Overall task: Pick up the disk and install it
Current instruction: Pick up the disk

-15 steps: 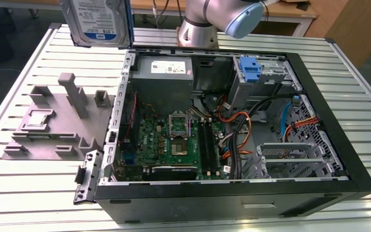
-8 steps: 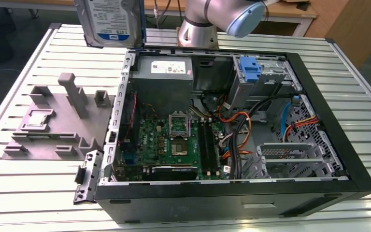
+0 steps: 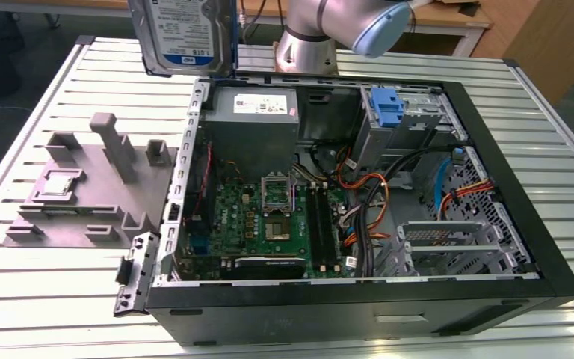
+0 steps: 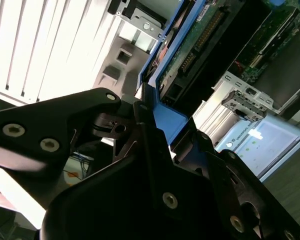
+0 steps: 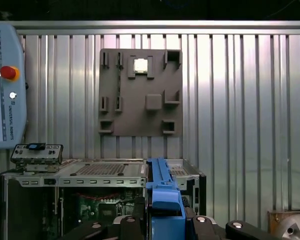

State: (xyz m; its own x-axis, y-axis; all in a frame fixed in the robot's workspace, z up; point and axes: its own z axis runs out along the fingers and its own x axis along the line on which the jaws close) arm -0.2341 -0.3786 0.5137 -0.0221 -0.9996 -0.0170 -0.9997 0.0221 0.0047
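The disk (image 3: 182, 34) hangs upright in the air above the back corner of the open computer case (image 3: 526, 224), on the exterior view's left, with its white-and-blue label facing the camera. Its blue carrier frame (image 5: 162, 197) runs between the black fingers (image 5: 200, 223) of my gripper (image 5: 165, 220), which is shut on it. In the second wrist view the gripper (image 4: 150, 112) clamps the blue frame (image 4: 172, 117), and the disk's green circuit-board side (image 4: 200, 40) shows beyond it. The arm (image 3: 337, 30) reaches in from the back of the table.
A grey fixture plate (image 3: 87, 187) with pegs lies on the slatted table beside the case. Inside the case are the grey power-supply box (image 3: 252, 108), a blue bracket (image 3: 387, 108) on the drive cage, an empty metal cage (image 3: 447, 239) and loose cables. A pendant (image 5: 5, 85) lies on the table.
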